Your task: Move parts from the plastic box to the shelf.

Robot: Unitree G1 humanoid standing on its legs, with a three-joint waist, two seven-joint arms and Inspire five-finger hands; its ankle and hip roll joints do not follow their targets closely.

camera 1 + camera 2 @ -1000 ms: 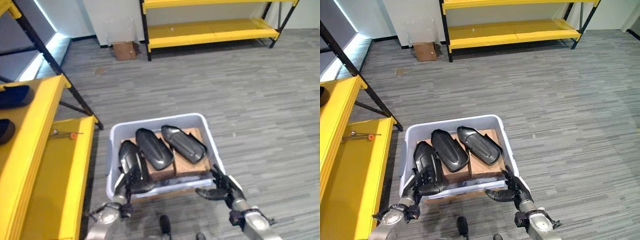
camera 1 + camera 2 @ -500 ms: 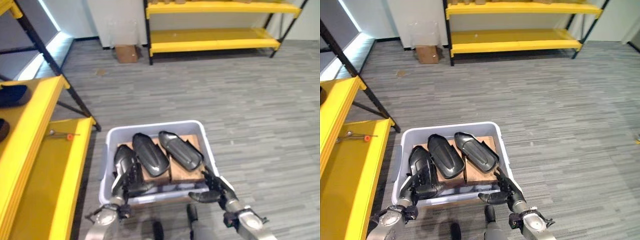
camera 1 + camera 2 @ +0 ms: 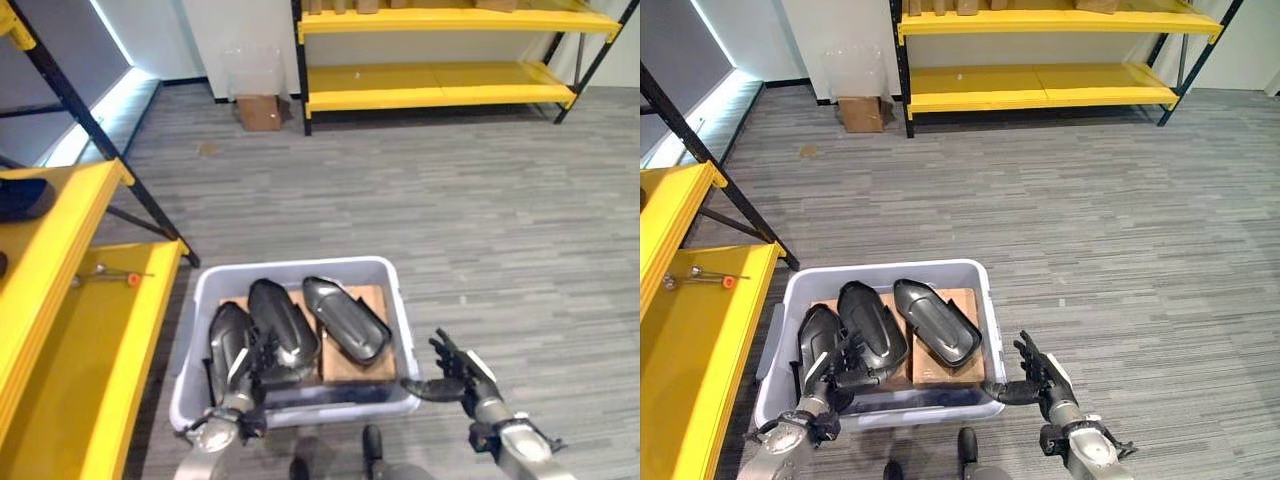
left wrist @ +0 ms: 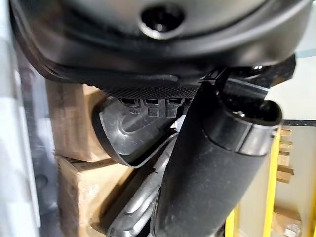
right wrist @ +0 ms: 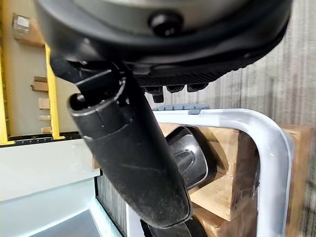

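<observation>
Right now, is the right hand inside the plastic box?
No: in the right eye view the right hand is outside the plastic box, beside its near right corner, fingers spread open.

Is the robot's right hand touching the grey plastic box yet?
Apart. In the left eye view the right hand, fingers spread, sits just off the plastic box's near right corner, with only its thumb tip overlapping the rim in view.

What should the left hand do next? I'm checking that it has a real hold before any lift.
Probably curl the left hand round the leftmost black part in the plastic box: its fingers lie over that part. The right hand hangs open outside the box's near right corner.
</observation>
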